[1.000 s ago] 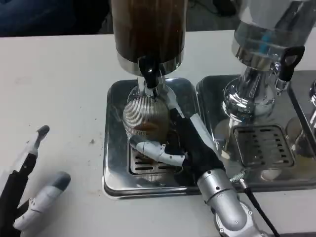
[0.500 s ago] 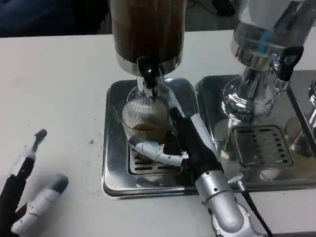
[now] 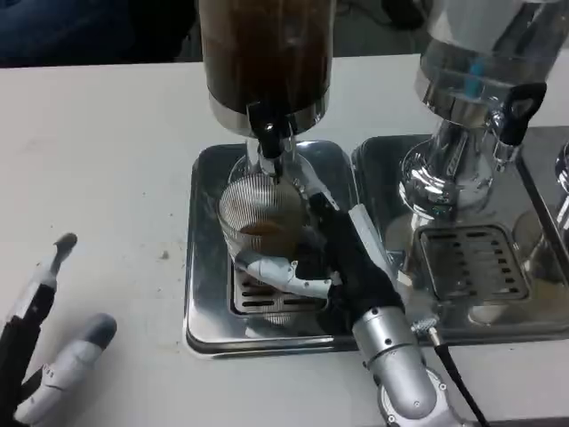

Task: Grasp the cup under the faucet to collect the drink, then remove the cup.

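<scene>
Left hand at lower left, resting low over the white table, fingers apart, holding nothing; well apart from the trays

Centre: steel drip tray with a slotted grate. Ribbed clear cup stands upright on it, directly under the black faucet of the dark-drink dispenser. A little brown liquid sits in the cup's bottom

Right hand reaches in from lower right and is closing around the cup: fingers wrap its near and right side, one white finger curving across the front just above the grate. Silver forearm trails to the bottom edge

Right: second dispenser, clear-bodied with its own black tap, over a second drip tray; nothing under that tap
</scene>
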Robot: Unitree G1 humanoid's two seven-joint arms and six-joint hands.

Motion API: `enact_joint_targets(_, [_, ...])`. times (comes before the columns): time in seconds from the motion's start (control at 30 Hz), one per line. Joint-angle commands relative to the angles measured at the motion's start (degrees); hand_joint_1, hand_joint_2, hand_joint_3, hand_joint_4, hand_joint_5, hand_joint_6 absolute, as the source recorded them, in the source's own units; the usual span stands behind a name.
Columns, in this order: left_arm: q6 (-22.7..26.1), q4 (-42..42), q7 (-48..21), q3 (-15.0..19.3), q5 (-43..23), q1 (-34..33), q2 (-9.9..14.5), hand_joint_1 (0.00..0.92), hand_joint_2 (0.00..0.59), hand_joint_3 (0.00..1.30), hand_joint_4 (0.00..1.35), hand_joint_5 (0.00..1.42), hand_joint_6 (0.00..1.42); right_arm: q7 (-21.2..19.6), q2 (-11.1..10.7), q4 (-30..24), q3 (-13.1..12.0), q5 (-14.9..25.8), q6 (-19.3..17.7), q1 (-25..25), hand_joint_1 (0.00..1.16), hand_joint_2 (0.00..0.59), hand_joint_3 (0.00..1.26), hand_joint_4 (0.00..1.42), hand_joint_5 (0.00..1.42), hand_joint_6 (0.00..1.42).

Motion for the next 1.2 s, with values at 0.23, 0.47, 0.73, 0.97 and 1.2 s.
enact_joint_targets(0.23, [1.14,-2.52,0.64,1.05,-0.93,2.18,0.74,0.000,0.134,0.00,0.00,0.00,0.00,-0.80,2.40,5.02,0.20,0.40,0.11,-1.53,0.96,0.184,0.11,0.29,0.32,0.45])
enact_joint_targets(0.47, [1.47,-3.19,0.68,1.52,-0.93,3.08,0.45,0.000,0.135,0.00,0.00,0.00,0.00,-1.12,3.06,6.98,-0.47,1.41,-0.95,-2.05,0.95,0.184,0.18,0.35,0.36,0.47])
enact_joint_targets(0.73, [1.63,-3.61,0.62,1.82,-1.18,3.72,0.41,0.000,0.135,0.00,0.00,0.00,0.00,-0.27,3.52,8.61,0.04,2.13,-2.10,-2.31,0.97,0.186,0.28,0.43,0.42,0.49])
enact_joint_targets(0.97, [1.79,-4.57,0.61,1.93,-1.08,4.60,0.35,0.000,0.134,0.01,0.00,0.00,0.00,-1.75,4.09,9.73,-0.16,2.37,-3.31,-2.78,1.01,0.183,0.43,0.52,0.50,0.56])
enact_joint_targets(1.2, [2.08,-5.04,0.47,2.08,-1.27,4.91,0.50,0.000,0.133,0.01,0.00,0.00,0.00,-3.40,4.57,9.98,-0.13,2.35,-4.36,-2.84,1.03,0.177,0.52,0.58,0.57,0.62])
